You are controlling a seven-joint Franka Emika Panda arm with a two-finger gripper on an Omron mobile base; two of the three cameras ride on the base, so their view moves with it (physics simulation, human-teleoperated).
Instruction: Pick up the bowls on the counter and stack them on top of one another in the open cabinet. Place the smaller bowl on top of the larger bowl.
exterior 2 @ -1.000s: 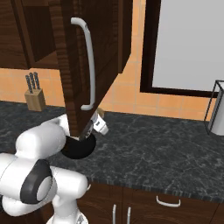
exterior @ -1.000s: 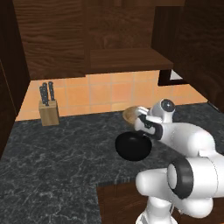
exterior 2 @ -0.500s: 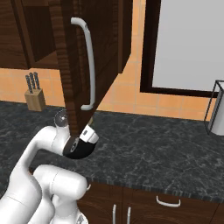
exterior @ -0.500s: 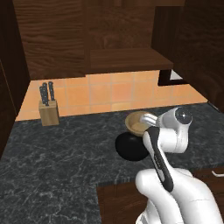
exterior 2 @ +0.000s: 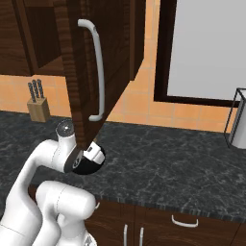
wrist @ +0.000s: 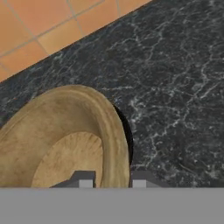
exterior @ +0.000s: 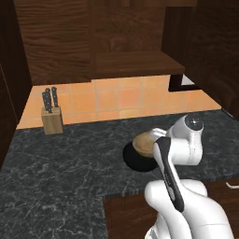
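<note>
Now, gripper (wrist: pixel 112 183): low over the counter (wrist: pixel 175 87), one fingertip inside the wooden bowl's (wrist: pixel 61 140) rim and one outside, pinching the wall; wooden bowl clasped.
Black bowl (exterior: pixel 135 158): on the counter beneath the wooden bowl, partly behind the arm.
Cabinet (exterior: pixel 135 63): shelf above and beyond.
Hidden: finger bases cut off.
</note>
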